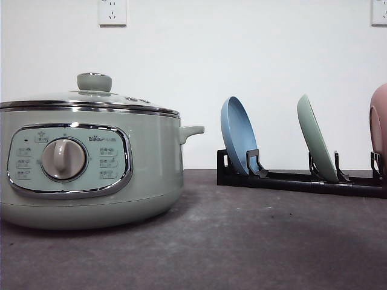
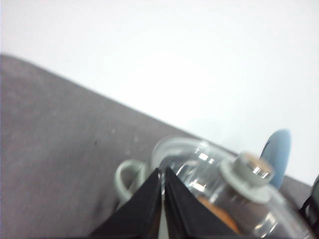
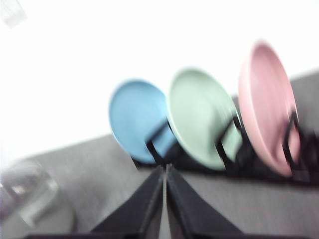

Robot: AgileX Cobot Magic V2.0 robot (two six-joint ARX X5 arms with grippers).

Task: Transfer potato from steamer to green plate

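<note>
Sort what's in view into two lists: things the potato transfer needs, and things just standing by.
Needed: steamer with its glass lid on, potato seen through the lid, green plate upright in the rack.

Standing by: blue plate, pink dish, black rack, wall sockets.

Pale sage-green steamer [image 1: 91,175] with chrome rim; orange-brown potato [image 2: 217,216] under clear lid [image 2: 219,184]; blue plate [image 1: 239,144], mint green plate [image 1: 316,139], pink dish [image 1: 379,124]; black rack [image 1: 296,180]; dark grey desk [image 1: 242,241].

blue plate [image 1: 237,144] upright in black rack [image 1: 290,179] | pink dish [image 1: 379,127] | wall sockets [image 1: 112,12]
</note>
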